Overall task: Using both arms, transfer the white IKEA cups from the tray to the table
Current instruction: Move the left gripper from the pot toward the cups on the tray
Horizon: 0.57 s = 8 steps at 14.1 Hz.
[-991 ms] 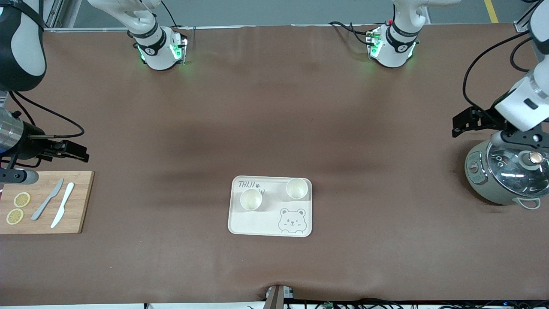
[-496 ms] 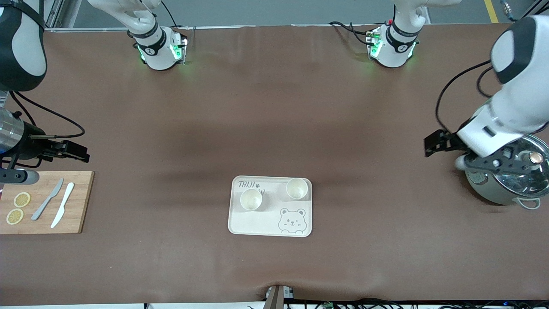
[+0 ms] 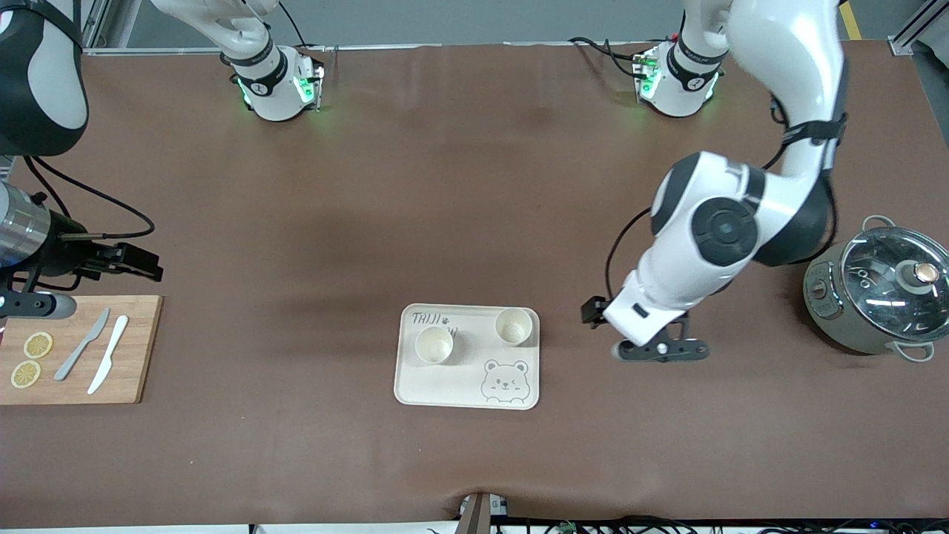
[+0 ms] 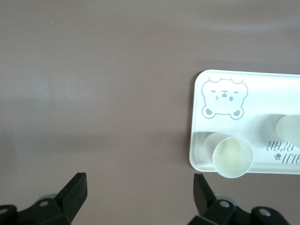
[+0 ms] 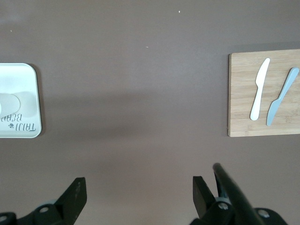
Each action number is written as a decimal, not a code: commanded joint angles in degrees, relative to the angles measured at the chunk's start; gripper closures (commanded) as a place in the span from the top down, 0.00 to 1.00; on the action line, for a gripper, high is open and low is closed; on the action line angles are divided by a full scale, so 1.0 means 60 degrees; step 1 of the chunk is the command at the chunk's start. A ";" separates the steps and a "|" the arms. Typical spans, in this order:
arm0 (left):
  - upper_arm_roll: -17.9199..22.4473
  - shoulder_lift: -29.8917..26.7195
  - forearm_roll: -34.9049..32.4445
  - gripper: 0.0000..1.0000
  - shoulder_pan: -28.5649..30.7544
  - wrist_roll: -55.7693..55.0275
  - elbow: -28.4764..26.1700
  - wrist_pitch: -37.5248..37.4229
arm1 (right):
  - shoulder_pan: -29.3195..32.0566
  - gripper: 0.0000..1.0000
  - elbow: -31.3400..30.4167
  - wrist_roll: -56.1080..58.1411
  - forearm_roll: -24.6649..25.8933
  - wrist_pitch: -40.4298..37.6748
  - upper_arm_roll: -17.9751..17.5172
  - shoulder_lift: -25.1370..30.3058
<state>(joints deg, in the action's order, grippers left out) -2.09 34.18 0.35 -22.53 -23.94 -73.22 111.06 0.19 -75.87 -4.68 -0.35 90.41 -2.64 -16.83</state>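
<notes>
Both white IKEA cups [image 3: 434, 345] [image 3: 513, 326] upright on bear tray [image 3: 445, 389]. Left gripper [image 3: 656, 350] over worktop [image 3: 474, 185] beside tray, fingers apart. Right gripper [image 3: 130, 261] near cutting board [image 3: 137, 348], fingers apart too.

- Two white IKEA cups [image 3: 434, 345] [image 3: 513, 326] on one cream bear-print tray [image 3: 445, 389].
- Two robot arms, each with one end effector: left end effector [image 3: 660, 350], right end effector [image 3: 122, 261].
- One wooden cutting board [image 3: 141, 348].
- Two knives: one grey knife [image 3: 81, 344], one white knife [image 3: 108, 354].
- Two lemon slices [image 3: 38, 345] [image 3: 25, 374].
- One glass-lidded pot [image 3: 875, 297].
- One desk [image 3: 474, 185].
</notes>
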 commanded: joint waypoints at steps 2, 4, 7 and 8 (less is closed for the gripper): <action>0.0363 0.0922 -0.0116 1.00 -0.0755 -0.0403 0.1155 -0.0096 | -0.0090 1.00 -0.0099 -0.0521 -0.0177 0.0210 -0.0014 0.0081; 0.0407 0.1261 -0.0116 1.00 -0.1048 -0.0638 0.1290 0.0311 | -0.0249 1.00 -0.0070 -0.0670 -0.0162 0.0239 -0.0029 0.0081; 0.0480 0.1744 -0.0116 1.00 -0.1356 -0.0931 0.1348 0.0767 | -0.0469 1.00 0.0004 -0.1341 -0.0249 0.0385 -0.0029 0.0052; 0.0568 0.1919 -0.0116 1.00 -0.1546 -0.1034 0.1348 0.0986 | -0.0601 1.00 0.0004 -0.1518 -0.0264 0.0444 -0.0029 0.0037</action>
<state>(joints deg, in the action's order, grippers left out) -0.28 42.70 0.35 -29.82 -28.57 -67.76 115.51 -2.19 -75.94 -10.82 -1.02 92.48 -2.86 -16.84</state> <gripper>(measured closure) 0.000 0.000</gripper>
